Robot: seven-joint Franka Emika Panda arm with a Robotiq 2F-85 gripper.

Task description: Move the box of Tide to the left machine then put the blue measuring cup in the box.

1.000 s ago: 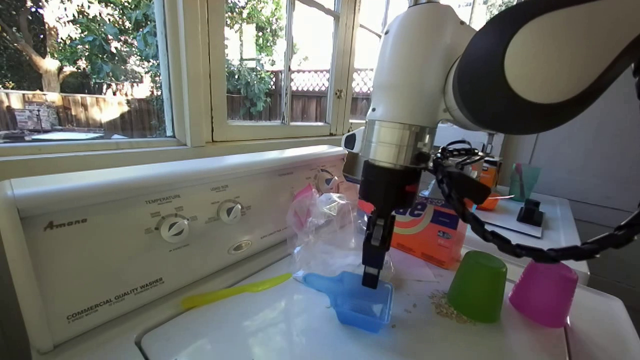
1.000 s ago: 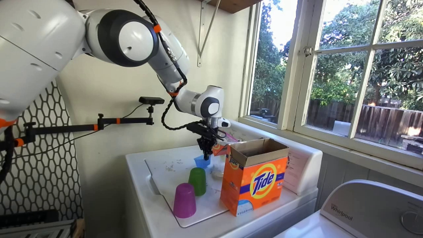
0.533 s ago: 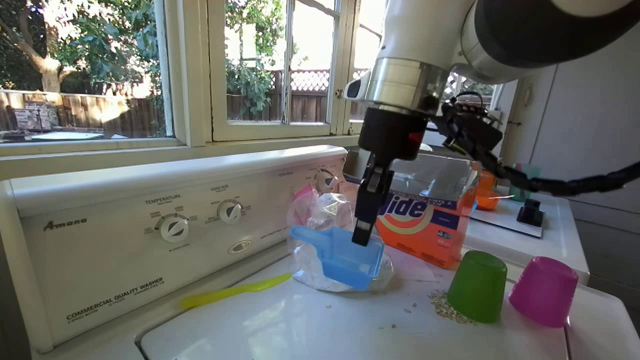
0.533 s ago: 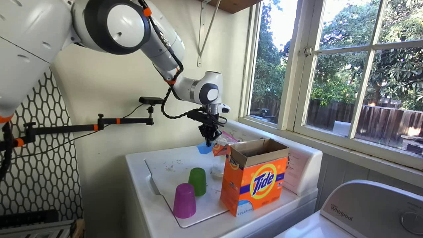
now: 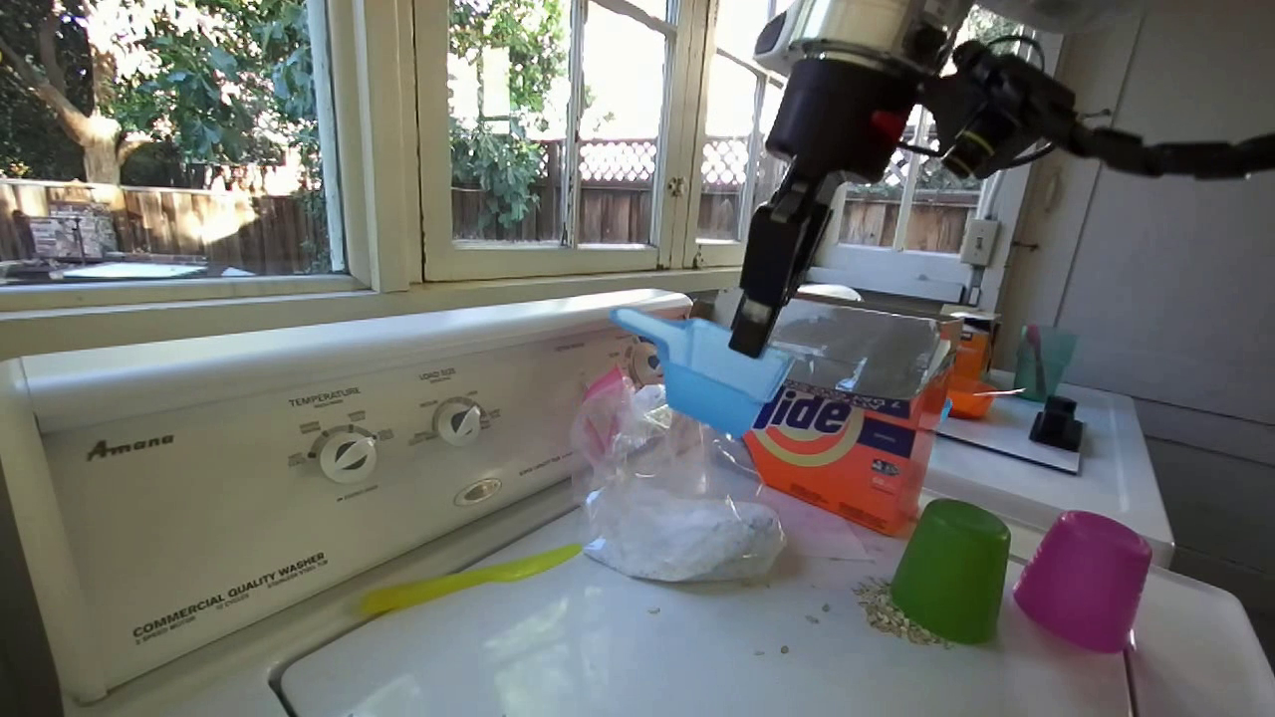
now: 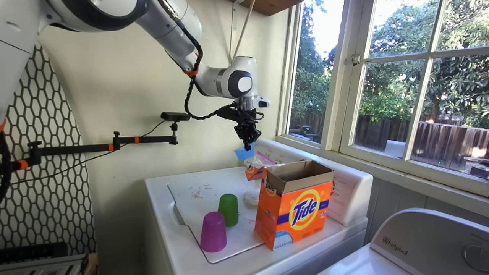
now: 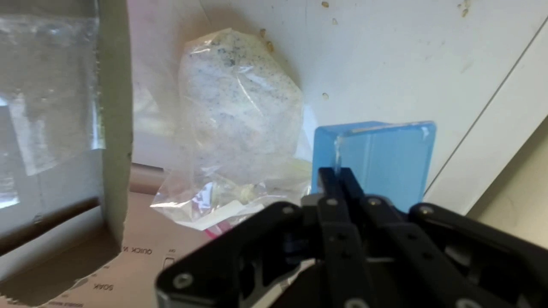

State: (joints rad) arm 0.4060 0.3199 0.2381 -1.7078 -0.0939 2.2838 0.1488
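Below the matt black pincer point(image 7: 337, 172) and smooth, squarish blue plastic cup point(image 7: 389, 158) gleams a crumpled clear plastic bag point(image 7: 237, 115).

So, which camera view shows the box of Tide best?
An exterior view, where nothing blocks the box of Tide: front, side and open top show. Where the blue measuring cup hangs before it, in an exterior view, its face is partly covered. The wrist view shows only part of its top.

in an exterior view the white arm point(image 6: 164, 33) is sloping down from the upper left to its wrist point(image 6: 237, 81), which is hanging over black jaws that are pointing downward at a slant, their fingertips point(image 7: 328, 179) pinching close together.
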